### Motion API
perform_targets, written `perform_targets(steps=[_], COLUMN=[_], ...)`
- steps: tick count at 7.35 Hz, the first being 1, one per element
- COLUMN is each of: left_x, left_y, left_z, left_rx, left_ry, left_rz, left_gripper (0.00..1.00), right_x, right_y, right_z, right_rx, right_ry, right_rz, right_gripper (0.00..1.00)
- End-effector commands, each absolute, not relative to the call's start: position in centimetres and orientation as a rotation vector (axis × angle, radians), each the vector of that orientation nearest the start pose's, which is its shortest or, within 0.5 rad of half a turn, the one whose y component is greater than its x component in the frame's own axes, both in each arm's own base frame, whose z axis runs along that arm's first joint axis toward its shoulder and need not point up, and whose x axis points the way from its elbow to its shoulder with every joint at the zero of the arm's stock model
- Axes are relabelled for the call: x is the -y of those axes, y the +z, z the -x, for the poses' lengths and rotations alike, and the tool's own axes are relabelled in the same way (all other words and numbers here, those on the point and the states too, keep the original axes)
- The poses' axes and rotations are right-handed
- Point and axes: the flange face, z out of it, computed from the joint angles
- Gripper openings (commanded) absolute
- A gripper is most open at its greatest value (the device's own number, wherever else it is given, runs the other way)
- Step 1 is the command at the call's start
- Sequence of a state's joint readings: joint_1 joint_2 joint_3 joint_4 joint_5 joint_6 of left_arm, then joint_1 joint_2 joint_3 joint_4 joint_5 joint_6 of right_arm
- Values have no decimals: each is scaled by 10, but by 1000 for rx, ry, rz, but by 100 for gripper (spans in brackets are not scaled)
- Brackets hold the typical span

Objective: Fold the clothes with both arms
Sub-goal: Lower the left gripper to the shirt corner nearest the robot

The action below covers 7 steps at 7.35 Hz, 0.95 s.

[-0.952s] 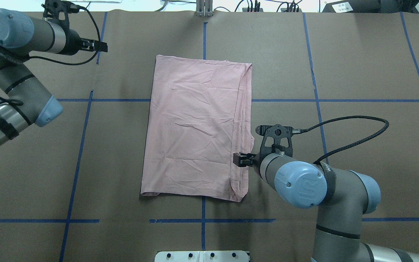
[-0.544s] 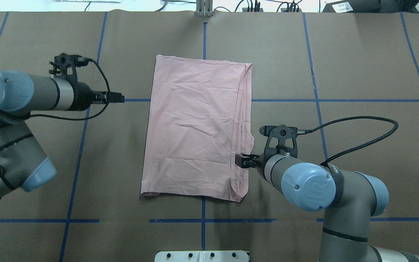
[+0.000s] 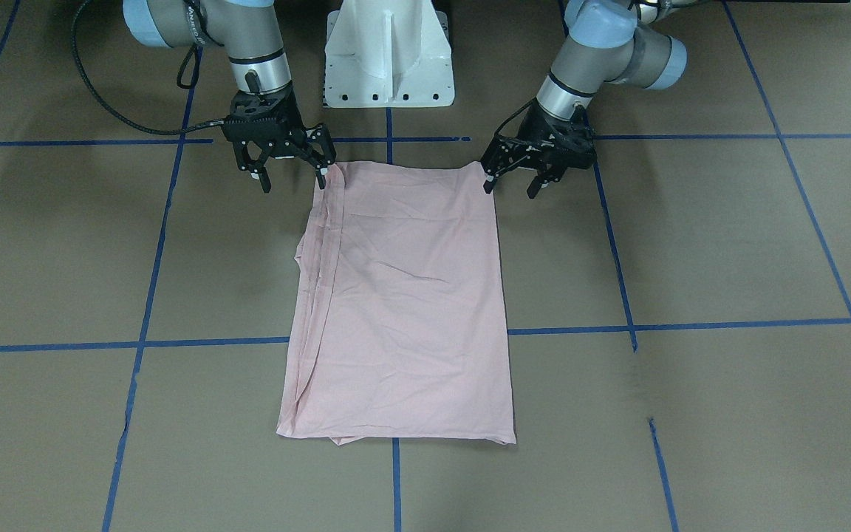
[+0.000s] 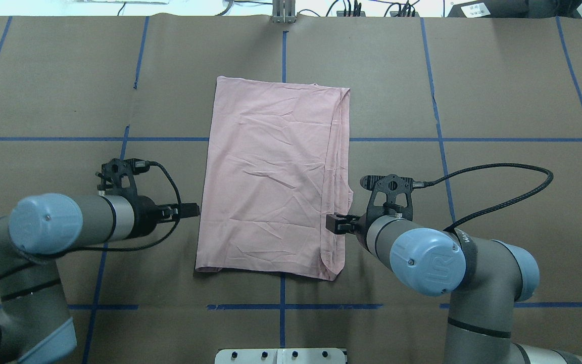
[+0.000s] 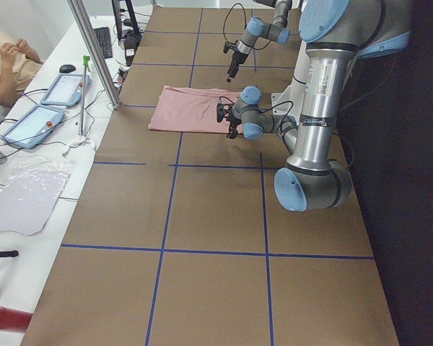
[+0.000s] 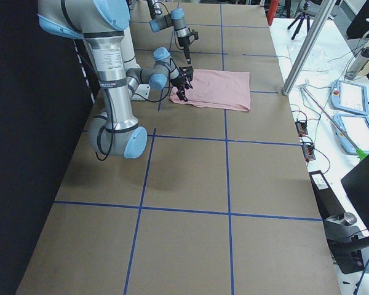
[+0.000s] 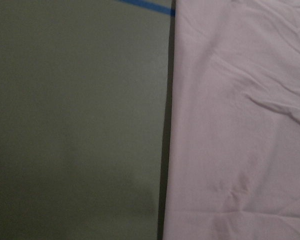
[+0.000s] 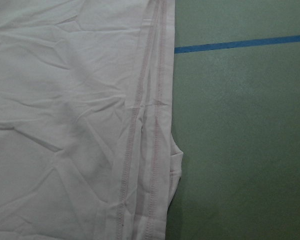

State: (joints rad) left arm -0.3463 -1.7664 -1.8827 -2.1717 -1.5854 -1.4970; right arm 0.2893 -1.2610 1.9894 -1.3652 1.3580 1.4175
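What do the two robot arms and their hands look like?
Both the left arm and right arm are grey metal tubes with light blue round joint caps. Each ends in a black two-finger hand: left hand, right hand. Black cables run to the wrists.

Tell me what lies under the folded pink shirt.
The T-shirt lies flat on the brown table; blue tape lines run beneath it. Its own folded-under layers show along one edge. Anything else underneath is covered.
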Motion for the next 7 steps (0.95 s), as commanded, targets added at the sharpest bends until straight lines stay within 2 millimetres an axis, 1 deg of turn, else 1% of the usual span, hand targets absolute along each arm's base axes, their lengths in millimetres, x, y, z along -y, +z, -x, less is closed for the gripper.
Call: perform_targets(steps=[1, 2, 6, 7], left_x=[291, 286, 272, 268], left_y=[340, 341, 339, 333], left_z=[-503, -507, -515, -518], left_rx=[-1025, -1020, -1026, -1037], left_ry=[-236, -227, -197, -189], left_rz=[-182, -176, -163, -160], left_gripper=[61, 56, 57, 54], right_x=[307, 307, 307, 306], right_y=[284, 285, 286, 285], right_z=[494, 494, 494, 495], right_rx=[865, 864, 862, 864], right_ry=[224, 224, 224, 223], right_rz=[-396, -395, -395, -395], right_gripper=[100, 100, 100, 100])
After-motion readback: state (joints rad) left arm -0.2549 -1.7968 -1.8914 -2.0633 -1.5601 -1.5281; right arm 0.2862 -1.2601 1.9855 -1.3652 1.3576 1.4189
